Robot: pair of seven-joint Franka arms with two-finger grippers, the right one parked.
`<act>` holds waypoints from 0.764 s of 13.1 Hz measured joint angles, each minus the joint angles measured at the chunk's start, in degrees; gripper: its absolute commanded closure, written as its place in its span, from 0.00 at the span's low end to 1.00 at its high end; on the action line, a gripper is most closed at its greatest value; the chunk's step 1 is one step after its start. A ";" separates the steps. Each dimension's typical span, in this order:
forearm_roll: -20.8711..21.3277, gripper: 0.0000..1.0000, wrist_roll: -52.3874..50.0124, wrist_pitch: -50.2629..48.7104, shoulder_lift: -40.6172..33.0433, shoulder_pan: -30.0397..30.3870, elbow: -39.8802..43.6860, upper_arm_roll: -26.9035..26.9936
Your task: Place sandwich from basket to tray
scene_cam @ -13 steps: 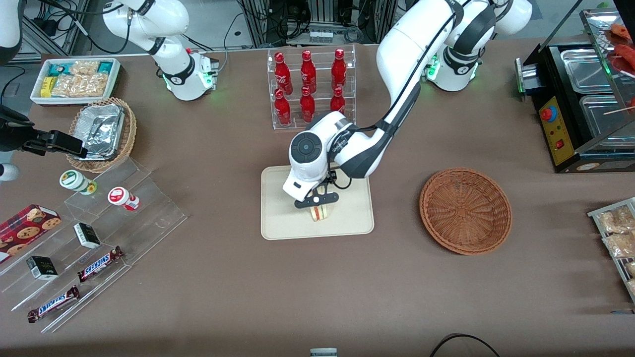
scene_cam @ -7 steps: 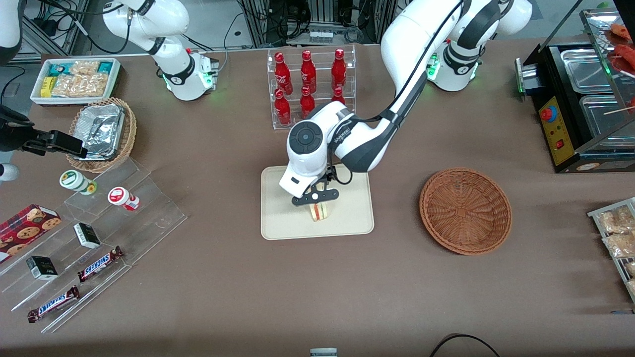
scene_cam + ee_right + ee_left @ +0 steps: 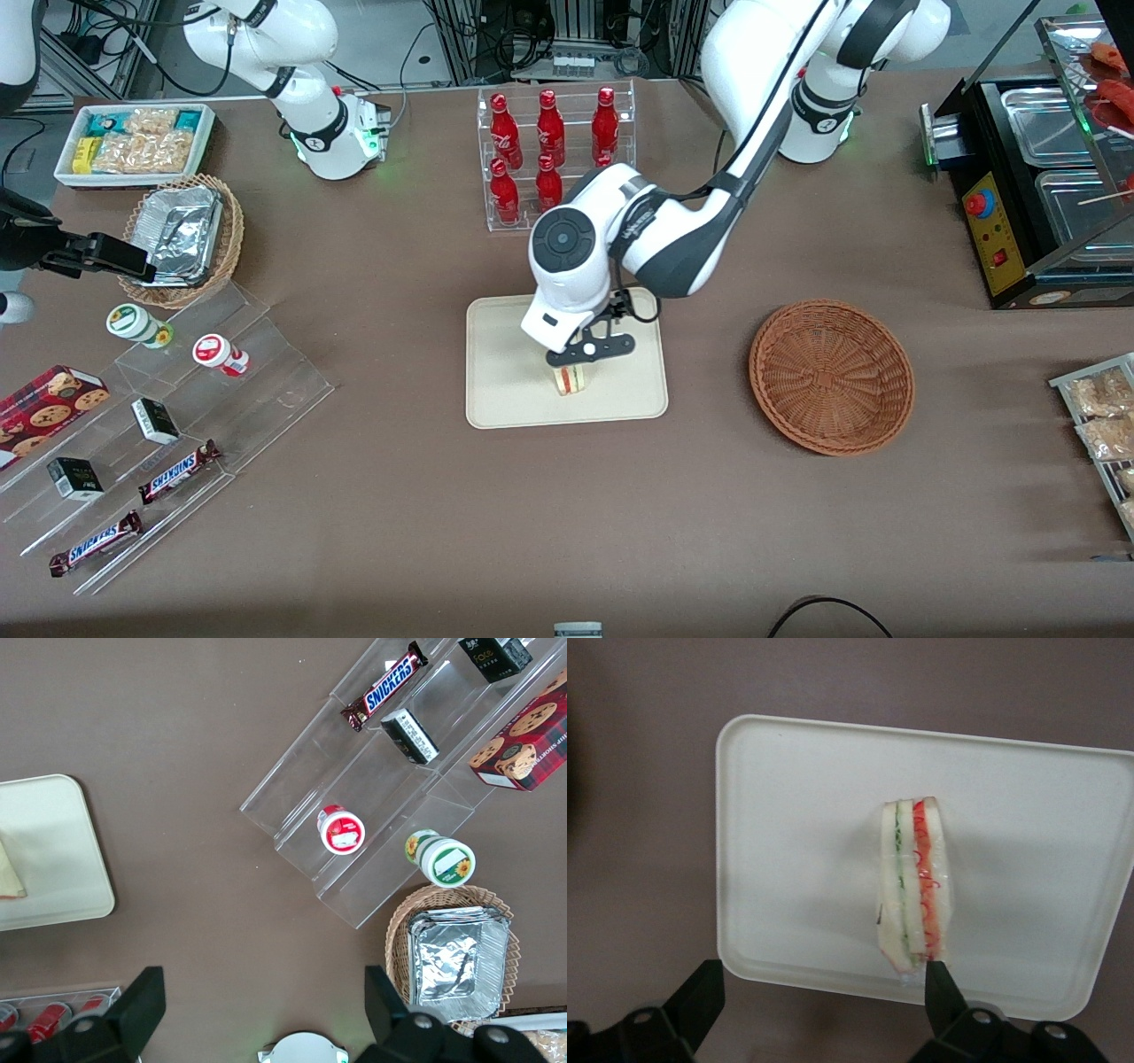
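1. Snack bars (image 3: 180, 470) sit toward the parked arm's end of the bench (image 3: 399, 532), two of them on clear acrylic steps (image 3: 177, 416), along with two small dark boxes (image 3: 155, 420), two round-lidded cups (image 3: 213, 351) and one red cookie box (image 3: 49, 403).
2. One tan wicker basket with foil trays (image 3: 182, 237) sits farther from the front camera than the steps, and one white box of snacks (image 3: 135, 142) farther still.
3. Six red bottles (image 3: 549, 151) stand in one clear rack, three on each of two tiers.
4. One tray (image 3: 505, 390) lies nearer the front camera than the rack.
5. One sandwich (image 3: 573, 379) stands on edge in the tray, filling layers showing.
6. The gripper (image 3: 589, 348) hangs above the sandwich with its fingers (image 3: 943, 983) spread wide and nothing held; in the left wrist view the sandwich (image 3: 914, 886) is clear of both fingers, closer to one of them.
7. One basket (image 3: 831, 377) sits toward the working arm's end, well apart from the tray.
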 measured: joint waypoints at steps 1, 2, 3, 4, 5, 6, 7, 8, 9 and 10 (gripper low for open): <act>-0.01 0.00 2.12 -0.75 -1.63 1.25 -0.99 0.21; -0.02 0.00 4.25 -1.29 -3.33 2.78 -2.25 0.28; -0.04 0.00 6.44 -1.49 -5.07 4.42 -3.72 0.32; -0.05 0.00 8.31 -1.66 -6.66 5.94 -5.22 0.34; -0.07 0.00 10.19 -1.75 -8.19 7.28 -6.78 0.36; -0.07 0.00 12.19 -1.81 -9.66 8.53 -8.51 0.38; -0.07 0.00 14.26 -1.83 -10.95 9.66 -10.24 0.42; -0.07 0.00 16.46 -1.84 -12.21 10.88 -12.04 0.48; -0.07 0.00 18.75 -1.84 -13.49 12.27 -13.78 0.54; -0.07 0.00 21.39 -1.84 -14.89 13.99 -15.43 0.60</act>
